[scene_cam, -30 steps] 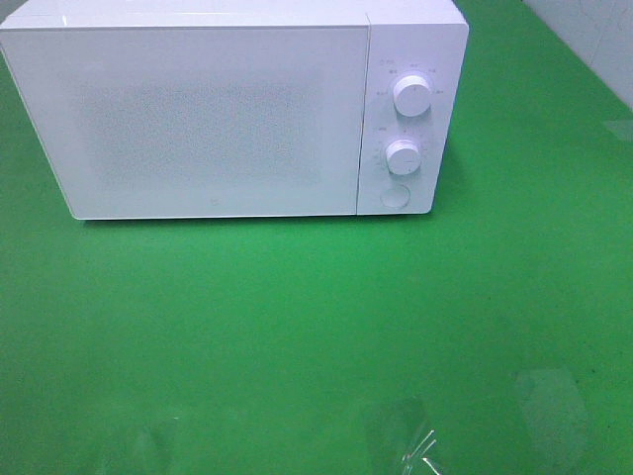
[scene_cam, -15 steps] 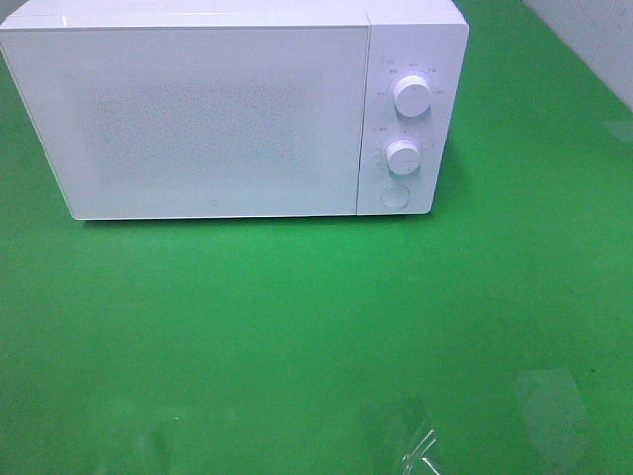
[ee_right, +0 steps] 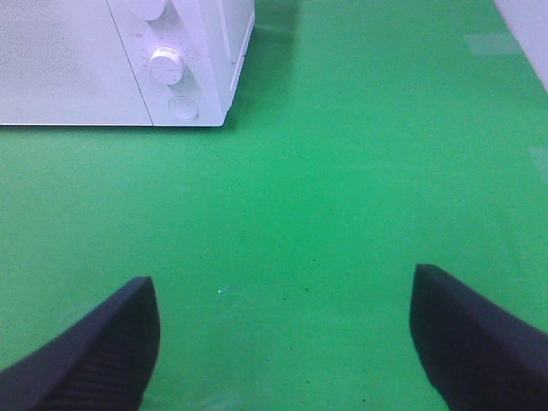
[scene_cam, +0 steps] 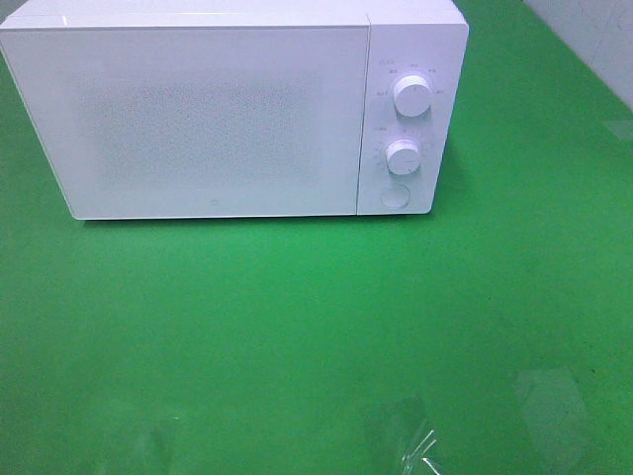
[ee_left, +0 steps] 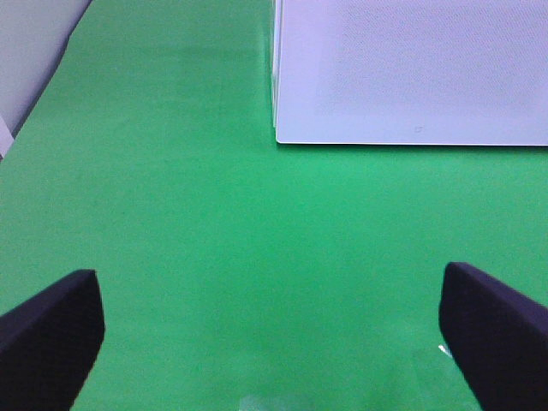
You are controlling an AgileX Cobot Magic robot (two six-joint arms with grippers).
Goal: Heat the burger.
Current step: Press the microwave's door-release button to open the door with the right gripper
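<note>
The burger is out of view in every frame. A white microwave (scene_cam: 227, 114) stands at the back of the green table with its door shut; part of it also shows as the microwave (ee_left: 411, 73) and the microwave (ee_right: 128, 60) in the wrist views. My left gripper (ee_left: 270, 334) hovers open over bare green surface, well in front of the microwave's left corner. My right gripper (ee_right: 282, 342) is open too, over the table in front of the microwave's control side. Nothing lies between either pair of fingers. Neither arm shows in the exterior high view.
The microwave's panel carries two round knobs, the upper knob (scene_cam: 411, 95) and the lower knob (scene_cam: 403, 156), with a round button (scene_cam: 395, 197) below. A pale wall (scene_cam: 593, 40) borders the table at the back right. Green table (scene_cam: 297, 327) stretches in front.
</note>
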